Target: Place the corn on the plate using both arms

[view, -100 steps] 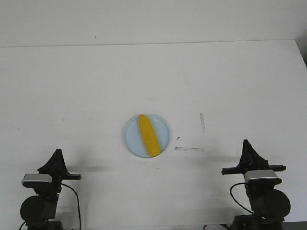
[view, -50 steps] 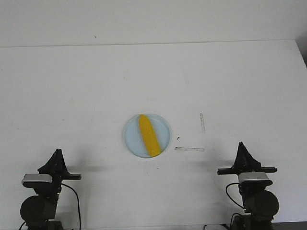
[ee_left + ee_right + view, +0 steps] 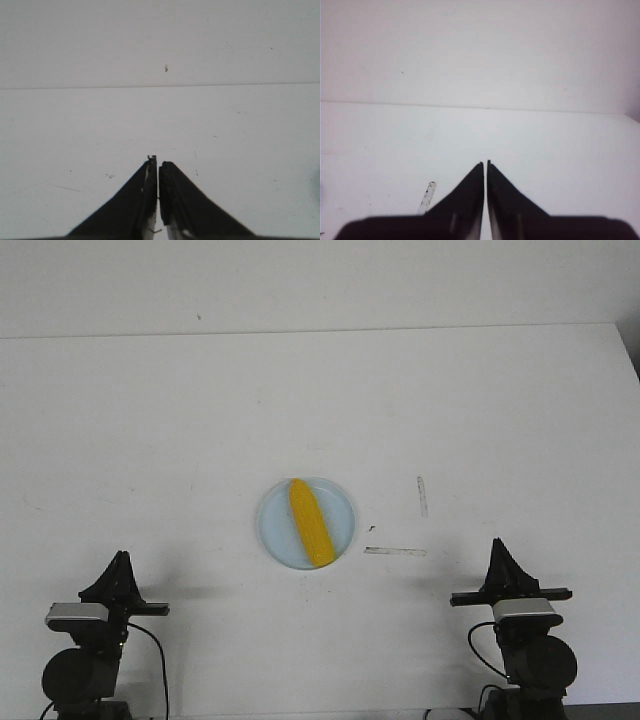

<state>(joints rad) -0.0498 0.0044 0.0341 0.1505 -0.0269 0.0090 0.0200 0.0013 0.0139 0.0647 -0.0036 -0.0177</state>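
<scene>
On the plate (image 3: 281, 530) I see the corn (image 3: 310, 522) unmoved; right gripper (image 3: 498, 545) has drawn back slightly, left gripper (image 3: 121, 558) unchanged, both closed and empty.

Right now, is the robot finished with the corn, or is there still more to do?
It looks finished. The corn lies on the plate, its blunt end reaching the near rim. Nothing is in hand: the left gripper and right gripper are both shut and empty, far back from the plate near the table's front edge. Nothing appears left.
</scene>
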